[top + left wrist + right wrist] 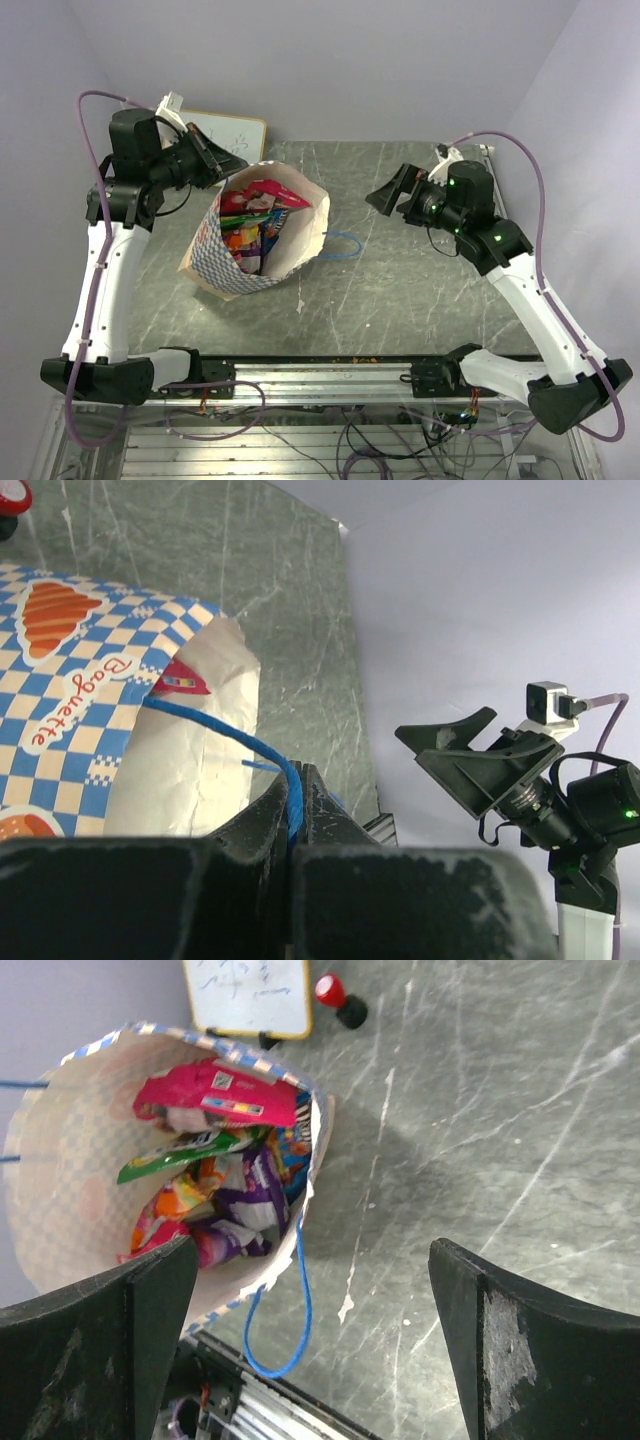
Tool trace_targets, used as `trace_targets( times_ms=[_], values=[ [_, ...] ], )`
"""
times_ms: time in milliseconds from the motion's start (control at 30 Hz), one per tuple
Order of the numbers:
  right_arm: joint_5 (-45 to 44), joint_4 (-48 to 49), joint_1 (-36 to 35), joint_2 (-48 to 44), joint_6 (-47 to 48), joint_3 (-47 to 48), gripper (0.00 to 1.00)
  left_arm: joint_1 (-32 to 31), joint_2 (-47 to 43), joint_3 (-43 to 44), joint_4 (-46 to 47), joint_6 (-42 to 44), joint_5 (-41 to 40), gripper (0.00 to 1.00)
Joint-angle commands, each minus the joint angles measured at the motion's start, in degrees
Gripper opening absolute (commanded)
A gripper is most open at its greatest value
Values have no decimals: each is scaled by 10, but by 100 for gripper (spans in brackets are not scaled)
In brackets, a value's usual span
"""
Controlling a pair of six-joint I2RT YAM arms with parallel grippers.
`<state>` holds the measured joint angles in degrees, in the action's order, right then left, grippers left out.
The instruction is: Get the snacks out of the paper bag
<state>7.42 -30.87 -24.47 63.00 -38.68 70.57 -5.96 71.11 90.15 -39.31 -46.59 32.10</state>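
Since the left gripper (213, 160) was pinched shut on just the thin blue cord handle (215, 727), the paper bag (212, 268), left-centre on the table, could tip or tear there. Snacks (255, 222) all inside, packed tight. Right gripper (388, 193) wide open, empty, right of the bag; reaching in risked snagging the rim.

A small whiteboard (248, 995) with a pale wooden frame and faint blue scribbles sits at the far left of the grey-green marbled table (420, 290), by the lavender wall (350, 60). Just beside it is a red-and-black knob (338, 998). An aluminium rail (320, 372) runs along the table's near edge, with tangled wires (350, 440) below.
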Motion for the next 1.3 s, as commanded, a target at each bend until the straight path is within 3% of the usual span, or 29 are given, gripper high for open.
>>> trace_targets(
  times_ms=[0, 200, 267, 400, 500, 633, 833, 1000, 1133, 1267],
  values=[
    [48, 47, -27, 14, 11, -27, 100, -7, -17, 0, -24, 19, 3, 7],
    [134, 59, -35, 86, -22, -16, 100, -10, -18, -5, -28, 13, 8, 7],
    [139, 55, -71, 119, -20, 5, 99, -11, -14, -4, -15, 3, 2, 7],
    [57, 58, -143, 164, 21, 56, 98, -16, -26, -16, 37, -32, -34, 7],
    [28, 18, -152, 206, 28, 106, 96, -19, -49, -40, 97, -63, -36, 7],
    [-83, -53, -156, 233, 76, 166, 100, -20, -37, -16, 66, -30, -31, 7],
    [-213, 33, -167, 210, 160, 178, 100, -20, -36, -24, 72, -35, -12, 7],
    [-134, 107, -173, 235, 232, 182, 100, -20, -17, -19, 72, -32, -2, 7],
    [-153, 56, -187, 293, 186, 250, 100, -20, -4, -11, 85, -41, 10, 7],
    [-179, -2, -221, 349, 240, 328, 100, -19, 2, -11, 85, -31, 15, 7]
  ],
)
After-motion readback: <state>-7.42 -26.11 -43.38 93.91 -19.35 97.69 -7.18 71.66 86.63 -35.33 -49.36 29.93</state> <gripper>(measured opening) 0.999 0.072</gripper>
